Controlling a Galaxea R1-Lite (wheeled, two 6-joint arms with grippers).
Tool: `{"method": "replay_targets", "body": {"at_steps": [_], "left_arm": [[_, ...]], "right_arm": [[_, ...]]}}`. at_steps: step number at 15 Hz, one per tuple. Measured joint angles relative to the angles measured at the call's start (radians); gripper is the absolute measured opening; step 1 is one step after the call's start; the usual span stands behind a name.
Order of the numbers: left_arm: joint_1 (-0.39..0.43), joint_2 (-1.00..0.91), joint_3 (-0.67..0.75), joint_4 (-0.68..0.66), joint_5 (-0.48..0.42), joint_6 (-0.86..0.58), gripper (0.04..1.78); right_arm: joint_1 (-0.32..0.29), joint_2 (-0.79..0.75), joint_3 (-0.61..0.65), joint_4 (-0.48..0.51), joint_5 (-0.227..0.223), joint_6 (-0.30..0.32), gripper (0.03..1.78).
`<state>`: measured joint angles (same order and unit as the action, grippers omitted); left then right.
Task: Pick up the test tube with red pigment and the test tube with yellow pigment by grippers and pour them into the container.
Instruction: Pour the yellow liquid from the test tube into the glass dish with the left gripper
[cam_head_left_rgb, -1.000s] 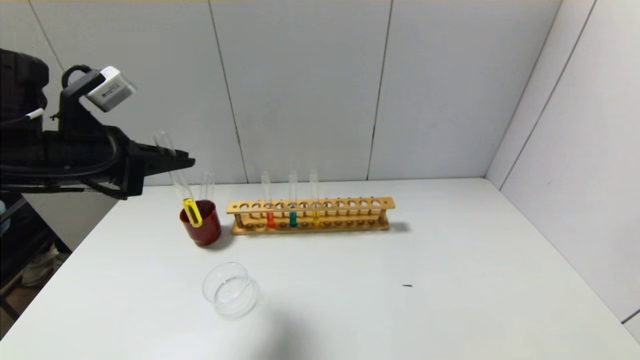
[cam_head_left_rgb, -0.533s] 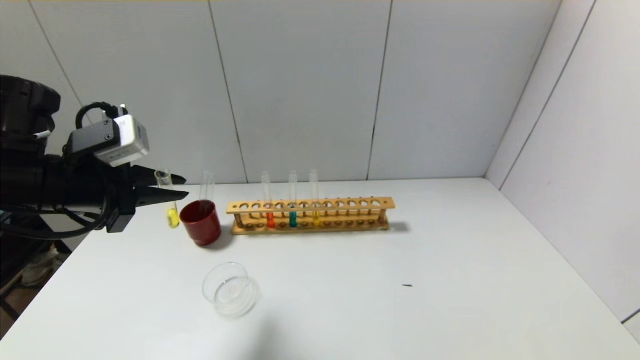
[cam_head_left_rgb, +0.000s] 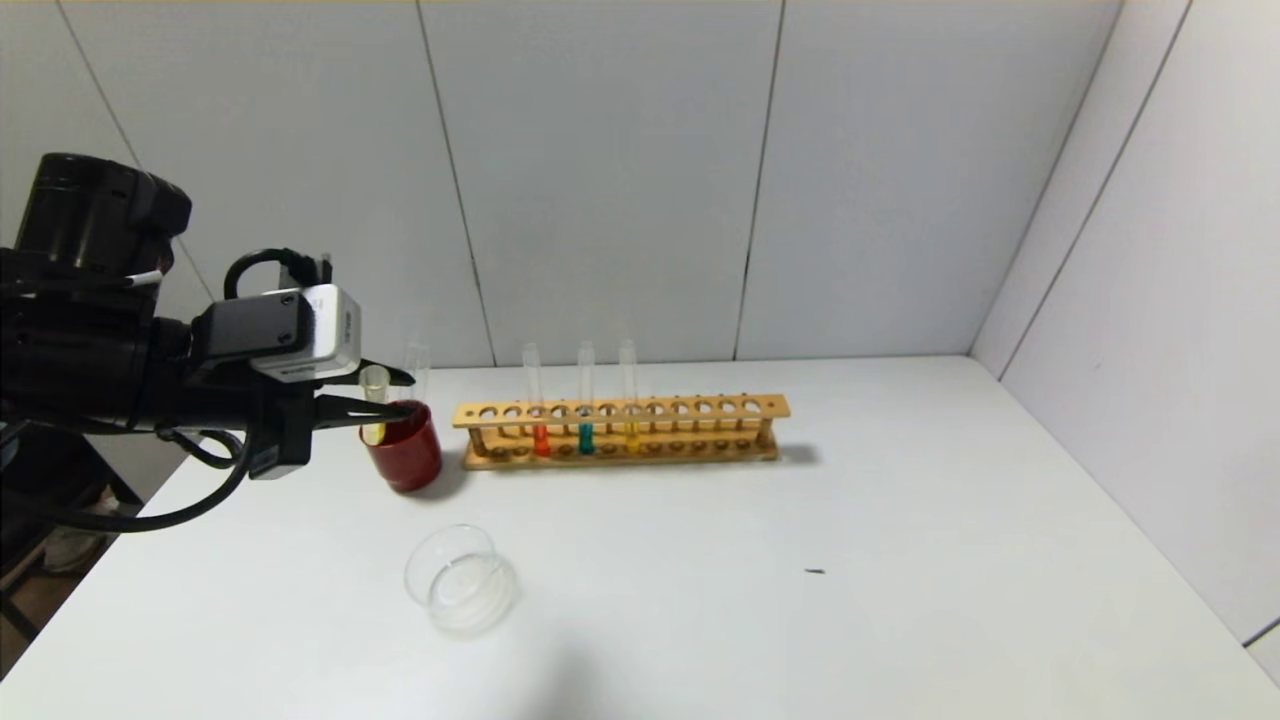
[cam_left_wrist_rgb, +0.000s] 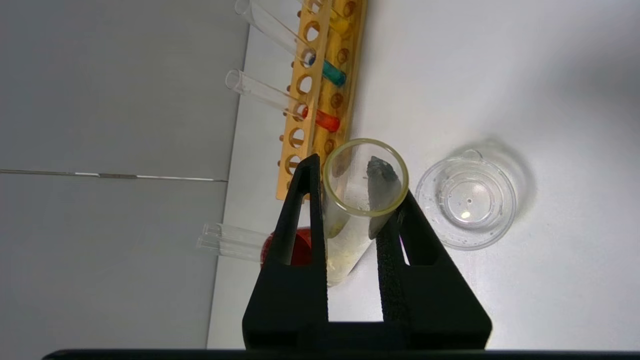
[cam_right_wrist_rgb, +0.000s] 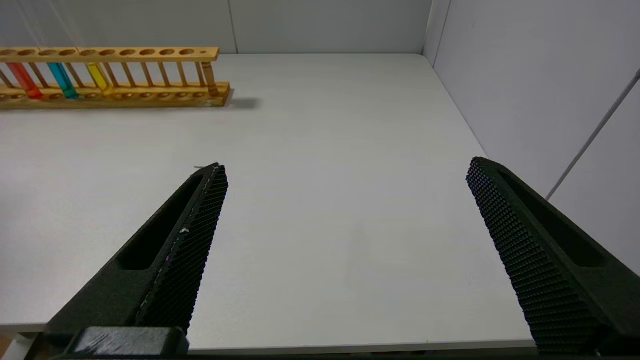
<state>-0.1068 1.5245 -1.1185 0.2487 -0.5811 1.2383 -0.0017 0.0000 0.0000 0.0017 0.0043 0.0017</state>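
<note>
My left gripper (cam_head_left_rgb: 392, 393) is shut on the test tube with yellow pigment (cam_head_left_rgb: 374, 405), which is held tilted in the air near the dark red cup (cam_head_left_rgb: 405, 455). In the left wrist view the fingers (cam_left_wrist_rgb: 305, 210) clamp this tube (cam_left_wrist_rgb: 345, 240) just below its rim. The test tube with red pigment (cam_head_left_rgb: 541, 440) stands in the wooden rack (cam_head_left_rgb: 700, 408), as the left wrist view (cam_left_wrist_rgb: 325, 120) also shows. The clear glass container (cam_head_left_rgb: 460, 580) sits in front of the cup. My right gripper (cam_right_wrist_rgb: 345, 167) is open over bare table near the front edge, holding nothing.
The rack also holds a teal tube (cam_head_left_rgb: 586, 438) and another yellow tube (cam_head_left_rgb: 631, 432). Two empty tubes (cam_left_wrist_rgb: 230, 240) lean in the red cup (cam_left_wrist_rgb: 300, 247). Walls close the back and right. A small dark speck (cam_head_left_rgb: 815, 571) lies on the table.
My left gripper came down and moved right with the yellow tube. The tube went from tilted and high to tilted another way, a little lower near the red cup.
</note>
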Motion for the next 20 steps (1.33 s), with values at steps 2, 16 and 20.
{"method": "replay_targets", "body": {"at_steps": [2,16,20], "left_arm": [[0.003,0.0,0.024,-0.012,0.002,-0.002,0.32],[0.051,-0.015,0.311,-0.311,0.037,0.261,0.32],[0.018,-0.008,0.331,-0.175,-0.139,0.237,0.32]], "right_arm": [[0.0,0.0,0.0,0.0,0.0,0.0,1.75],[0.0,0.0,0.0,0.0,0.0,0.0,1.75],[0.0,0.0,0.0,0.0,0.0,0.0,1.75]]}}
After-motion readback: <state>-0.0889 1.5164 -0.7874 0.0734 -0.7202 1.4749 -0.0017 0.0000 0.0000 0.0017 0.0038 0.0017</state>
